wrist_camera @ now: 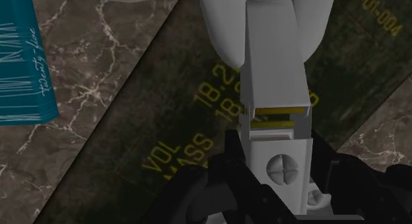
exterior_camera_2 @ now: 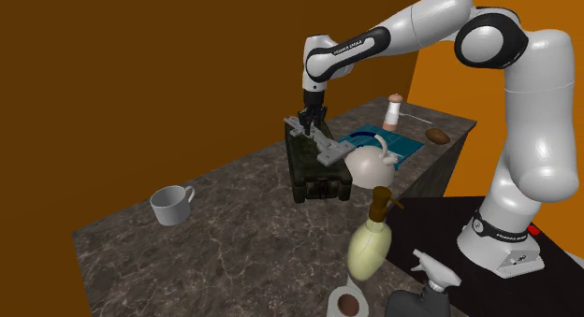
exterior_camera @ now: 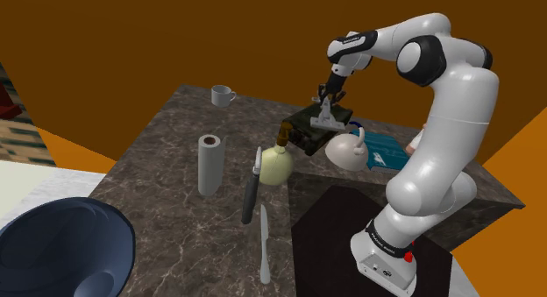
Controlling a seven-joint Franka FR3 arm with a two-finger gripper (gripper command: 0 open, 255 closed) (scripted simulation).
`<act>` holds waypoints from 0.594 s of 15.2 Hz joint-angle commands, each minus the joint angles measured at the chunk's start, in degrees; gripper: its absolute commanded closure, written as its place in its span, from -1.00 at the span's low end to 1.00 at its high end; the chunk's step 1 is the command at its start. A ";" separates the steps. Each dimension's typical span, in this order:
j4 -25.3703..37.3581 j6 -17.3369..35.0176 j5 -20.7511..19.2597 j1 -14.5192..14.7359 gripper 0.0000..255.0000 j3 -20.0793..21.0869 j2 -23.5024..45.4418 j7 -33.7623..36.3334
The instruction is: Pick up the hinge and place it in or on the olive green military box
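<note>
One hinge (exterior_camera_2: 328,149) (grey) in tool (exterior_camera_2: 313,122); over box (exterior_camera_2: 313,178).

On the lid of the dark olive box (wrist_camera: 165,104) under my hand I read yellow stencils: "VOL", "MASS", figures beginning "18.2", and "-01-004" near a corner. The white script on the teal book (wrist_camera: 26,64) is not legible.

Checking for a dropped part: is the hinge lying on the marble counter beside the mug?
No, the end effector clasps the grey hinge over the dark green box, well away from the mug.
</note>
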 commanded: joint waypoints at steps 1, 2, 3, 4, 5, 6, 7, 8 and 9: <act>-0.75 1.40 0.20 -0.04 1.00 0.07 0.64 -0.23; -1.11 2.05 0.29 -0.05 1.00 0.11 0.93 -0.32; -1.47 2.70 0.39 -0.07 1.00 0.14 1.23 -0.41; -1.81 3.34 0.49 -0.08 1.00 0.18 1.54 -0.51; -2.13 3.98 0.59 -0.10 1.00 0.22 1.87 -0.61; -2.46 4.65 0.70 -0.12 1.00 0.27 2.22 -0.71; -2.47 4.65 0.70 -0.12 1.00 0.27 2.21 -0.71; -2.46 4.65 0.70 -0.12 1.00 0.27 2.22 -0.71; -2.46 4.65 0.70 -0.12 1.00 0.27 2.22 -0.71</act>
